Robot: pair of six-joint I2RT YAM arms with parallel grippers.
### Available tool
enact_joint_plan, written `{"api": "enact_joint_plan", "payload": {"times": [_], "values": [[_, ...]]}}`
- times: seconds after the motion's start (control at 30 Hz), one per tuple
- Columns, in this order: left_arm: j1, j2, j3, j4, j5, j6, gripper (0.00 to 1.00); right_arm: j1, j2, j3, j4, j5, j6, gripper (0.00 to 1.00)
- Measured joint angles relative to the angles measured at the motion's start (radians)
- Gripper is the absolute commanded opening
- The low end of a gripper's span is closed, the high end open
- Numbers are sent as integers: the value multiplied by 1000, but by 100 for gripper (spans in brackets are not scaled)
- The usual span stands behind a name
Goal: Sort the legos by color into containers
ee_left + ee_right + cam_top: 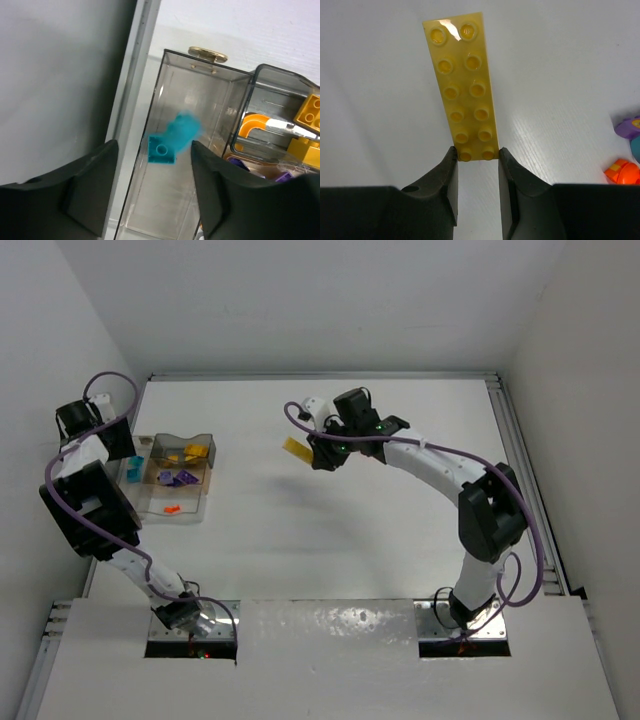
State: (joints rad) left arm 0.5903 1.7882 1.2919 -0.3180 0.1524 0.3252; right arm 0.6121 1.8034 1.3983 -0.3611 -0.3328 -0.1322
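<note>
Table (350,540): white; the tray sits at its left side and the right arm reaches over the middle.

Tray (197,502): clear compartments in one block. In the left wrist view the narrow end compartment (165,100) lies directly below the claw, and yellow bricks (312,115) and an orange curved piece (252,127) lie in the one beside it.

Left claw (153,145): fingers spread over the end compartment and touching nothing. It should lift straight up, so that a finger does not catch the wall.

Right claw (477,152): clamped on one short end of the yellow plate, in the air well apart from the tray. It should carry the plate to the compartment holding the yellow bricks.

Yellow plate (465,85): two studs wide and six long, sticking out ahead of the fingers (a long lever on a small grip). It is best lowered free end first inside the walls and let go close to the floor, so it does not bounce out.

Teal brick (161,151): inside the end compartment and clear of both fingers. A second teal brick beside it is smeared, so it is probably dropping or settling.

Loose pieces (622,172): orange, purple and teal, on the table at the right of the right wrist view, not yet sorted.
</note>
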Motion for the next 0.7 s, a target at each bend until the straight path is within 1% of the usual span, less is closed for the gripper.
{"api": "enact_joint_plan", "payload": {"times": [0.03, 0.07, 0.23, 0.33, 0.4, 0.43, 0.5, 0.6, 0.7], "values": [[0, -2, -3, 1, 9, 10, 63, 0, 4, 6, -9, 0, -2, 0], [-1, -3, -4, 0, 12, 13, 64, 0, 7, 10, -12, 0, -3, 0], [-19, -29, -15, -4, 36, 77, 58, 0, 19, 26, -29, 6, -7, 0], [-58, -73, -15, -32, 109, 195, 58, 0, 25, 40, -38, 7, -6, 0], [-109, -125, -15, -86, 206, 346, 61, 0, 30, 54, -40, 6, -6, 0], [-139, -155, -15, -126, 262, 459, 65, 0, 31, 61, -42, 3, -6, 0], [-195, -217, -15, -233, 408, 702, 67, 0, 31, 76, -44, -9, -2, 0], [-259, -280, -15, -407, 626, 996, 67, 0, 31, 95, -42, -45, 8, 0], [-315, -297, -27, -545, 770, 1269, 68, 1, 39, 120, -48, -98, 26, 0]]}}
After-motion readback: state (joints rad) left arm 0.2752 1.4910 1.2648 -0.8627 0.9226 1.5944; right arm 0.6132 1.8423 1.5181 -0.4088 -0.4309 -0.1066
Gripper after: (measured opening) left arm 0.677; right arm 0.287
